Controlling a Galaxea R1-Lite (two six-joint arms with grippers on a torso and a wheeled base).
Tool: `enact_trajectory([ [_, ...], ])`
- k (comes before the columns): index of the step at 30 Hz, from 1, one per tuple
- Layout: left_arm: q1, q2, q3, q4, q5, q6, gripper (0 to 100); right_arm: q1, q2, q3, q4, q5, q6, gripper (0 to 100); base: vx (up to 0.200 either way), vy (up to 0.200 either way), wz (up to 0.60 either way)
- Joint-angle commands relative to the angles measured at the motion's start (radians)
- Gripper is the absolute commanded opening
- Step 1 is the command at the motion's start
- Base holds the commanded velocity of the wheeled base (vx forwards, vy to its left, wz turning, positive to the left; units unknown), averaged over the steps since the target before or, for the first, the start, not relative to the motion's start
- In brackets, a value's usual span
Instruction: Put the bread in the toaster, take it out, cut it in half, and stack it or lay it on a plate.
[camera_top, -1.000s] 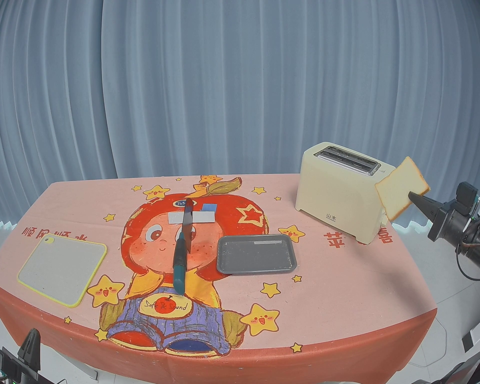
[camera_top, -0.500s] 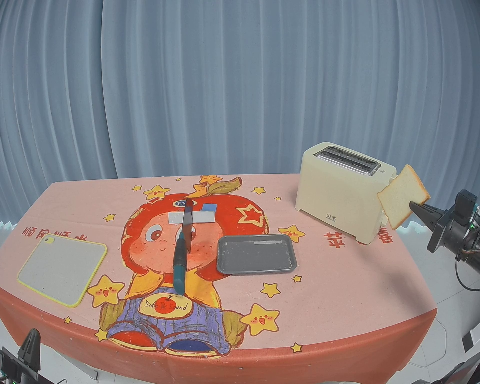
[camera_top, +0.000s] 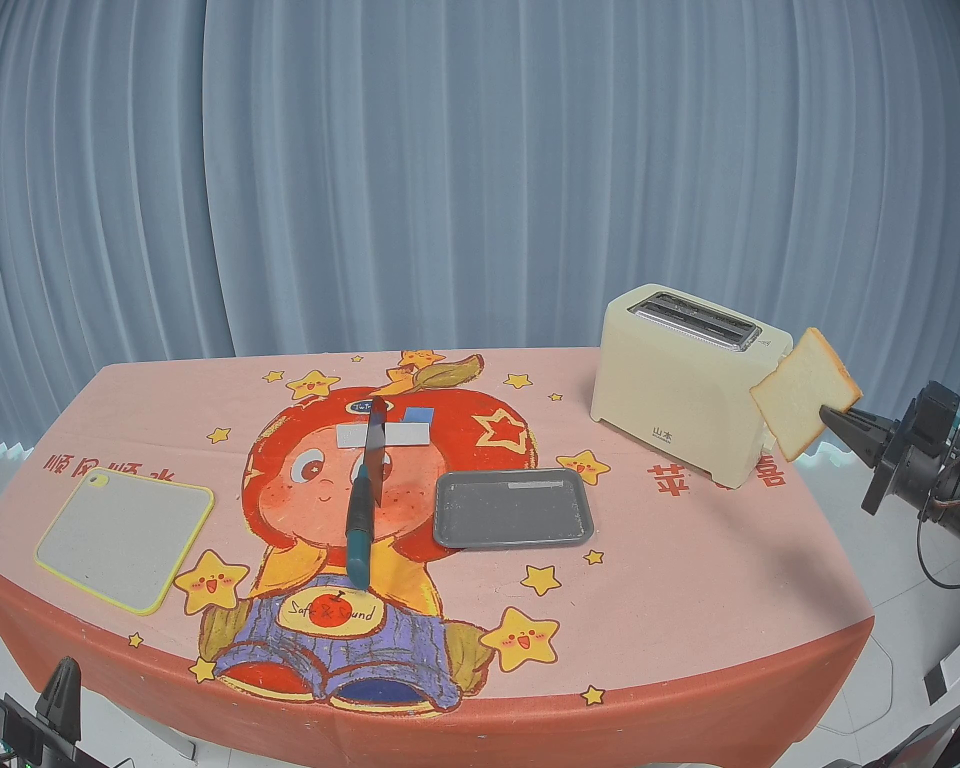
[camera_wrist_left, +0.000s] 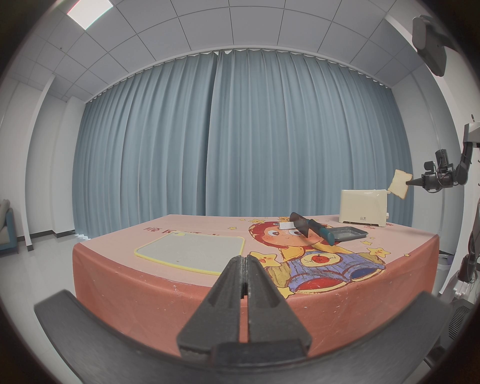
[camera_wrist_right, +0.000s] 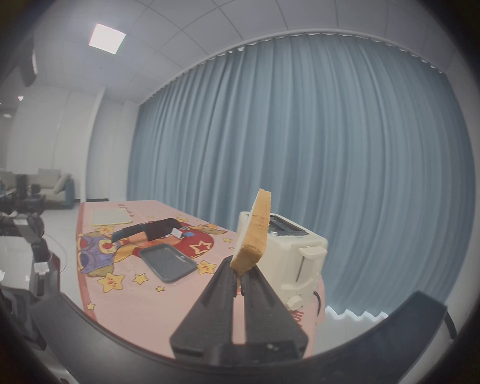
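A slice of bread (camera_top: 803, 391) hangs in the air just right of the cream toaster (camera_top: 680, 380), pinched at its lower corner by my right gripper (camera_top: 832, 412). In the right wrist view the bread (camera_wrist_right: 253, 233) stands edge-on between the shut fingers, with the toaster (camera_wrist_right: 285, 255) behind it. A dark grey tray plate (camera_top: 512, 508) lies mid-table. A knife (camera_top: 364, 492) with a teal handle rests left of it. A pale cutting board (camera_top: 122, 536) with a yellow rim sits at the table's left. My left gripper (camera_wrist_left: 245, 265) is shut on nothing, low before the table's front left edge.
The toaster's two slots (camera_top: 696, 319) face up. A white label and a blue block (camera_top: 392, 428) lie under the knife's blade. The tablecloth's front edge (camera_top: 600, 700) drops off close to me. A blue curtain closes the back.
My right gripper has drawn back to the right and dropped a little with the bread over the last second. The left arm and the table things have kept still.
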Motion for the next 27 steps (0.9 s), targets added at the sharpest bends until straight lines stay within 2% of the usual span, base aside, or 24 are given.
enact_trajectory([
  [1,0.0,-0.016,0.018,0.0,0.0,0.0,0,-0.015,-0.004,0.015,0.0,0.06,-0.034,0,0.0,0.0,0.0],
  [4,0.0,-0.016,0.018,0.0,0.0,0.0,0,-0.015,-0.003,0.023,0.0,0.092,-0.044,0,0.0,0.0,0.0],
  [8,0.0,-0.016,0.018,0.0,0.0,0.0,0,-0.014,0.006,0.021,0.0,0.111,-0.053,0,0.0,0.0,0.0],
  [13,0.0,-0.016,0.018,0.0,0.0,0.0,0,-0.014,0.009,0.017,0.004,0.14,-0.113,0,0.0,0.0,0.0],
  [19,0.0,-0.016,0.018,0.0,0.0,0.0,0,-0.015,0.011,0.017,0.014,0.196,-0.152,0,0.0,0.0,0.0],
  [27,0.0,-0.016,0.018,0.0,0.0,0.0,0,-0.014,0.037,0.012,0.012,0.212,-0.182,0,0.0,0.0,0.0],
])
